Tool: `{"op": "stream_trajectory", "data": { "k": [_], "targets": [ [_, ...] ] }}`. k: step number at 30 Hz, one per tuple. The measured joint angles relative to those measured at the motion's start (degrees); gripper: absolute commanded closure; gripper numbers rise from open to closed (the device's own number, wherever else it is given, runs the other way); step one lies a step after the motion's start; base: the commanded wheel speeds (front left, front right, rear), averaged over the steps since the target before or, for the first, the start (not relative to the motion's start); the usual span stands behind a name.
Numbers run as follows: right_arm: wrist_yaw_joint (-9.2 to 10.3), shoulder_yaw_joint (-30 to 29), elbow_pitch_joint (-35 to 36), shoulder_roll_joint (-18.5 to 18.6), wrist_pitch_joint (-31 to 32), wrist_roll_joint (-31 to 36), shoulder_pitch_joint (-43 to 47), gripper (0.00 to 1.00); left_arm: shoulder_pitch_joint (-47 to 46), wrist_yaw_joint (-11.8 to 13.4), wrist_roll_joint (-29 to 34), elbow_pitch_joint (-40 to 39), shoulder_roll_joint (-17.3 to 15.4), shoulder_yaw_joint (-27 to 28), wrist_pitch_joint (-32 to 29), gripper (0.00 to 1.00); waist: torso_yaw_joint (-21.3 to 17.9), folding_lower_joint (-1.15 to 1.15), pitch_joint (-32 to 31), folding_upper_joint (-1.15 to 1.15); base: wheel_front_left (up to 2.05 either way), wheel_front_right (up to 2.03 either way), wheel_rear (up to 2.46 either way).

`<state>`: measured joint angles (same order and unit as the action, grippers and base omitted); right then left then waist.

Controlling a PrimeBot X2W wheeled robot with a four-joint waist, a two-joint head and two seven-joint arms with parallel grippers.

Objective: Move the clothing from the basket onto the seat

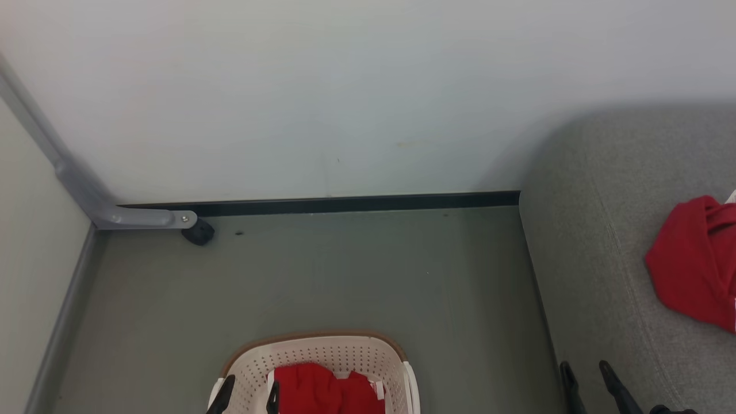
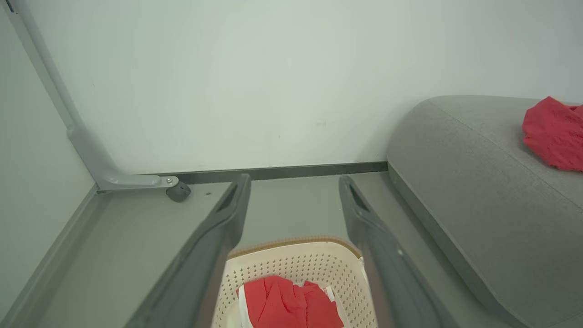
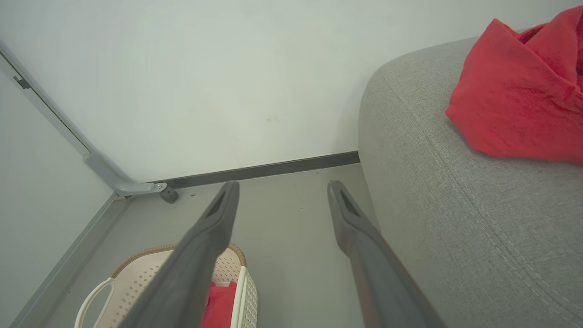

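Claw positions, left to right. At 7 o'clock in the head view, the left claw (image 1: 250, 391) hangs over the left side of the basket (image 1: 322, 352), its two dark fingers spread apart and nothing between them. The basket, cream with a brown rim, stands on the grey-green floor (image 1: 345, 276) at 6 o'clock. Inside it lies red clothing (image 1: 322, 391) with a white panel showing at its edge. At 10 o'clock a grey bracket (image 1: 86, 190) runs down the corner and ends at a black castor (image 1: 199, 233). A dark skirting strip (image 1: 345, 204) lines the foot of the white wall (image 1: 345, 86). At 5 o'clock, the right claw (image 1: 585, 371) is likewise spread and empty, just beside the edge of the seat (image 1: 592, 259). The seat fills the 3 o'clock side. On it, well apart from the basket, rests a crumpled red garment (image 1: 696, 264), touched by neither claw.
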<state>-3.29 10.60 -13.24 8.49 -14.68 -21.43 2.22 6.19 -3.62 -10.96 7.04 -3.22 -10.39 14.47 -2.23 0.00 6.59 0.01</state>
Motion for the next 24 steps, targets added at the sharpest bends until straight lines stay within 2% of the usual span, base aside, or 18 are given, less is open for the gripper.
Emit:
{"op": "stream_trajectory", "data": {
  "k": [12,24],
  "targets": [
    [0.01,-3.0,2.9,0.0,0.0,-0.1,-0.3,0.00,-5.9,-1.0,1.6,10.0,-1.3,-0.3,0.0,0.00,-4.7,0.01,9.1,0.00,0.00,0.00,0.00],
    [-0.25,-2.7,6.9,-2.2,0.0,0.9,-1.5,0.00,-16.2,-2.5,6.0,21.5,-6.4,-3.0,-0.2,0.00,-10.0,0.01,19.1,0.00,0.00,0.00,0.00]
  ]
}}
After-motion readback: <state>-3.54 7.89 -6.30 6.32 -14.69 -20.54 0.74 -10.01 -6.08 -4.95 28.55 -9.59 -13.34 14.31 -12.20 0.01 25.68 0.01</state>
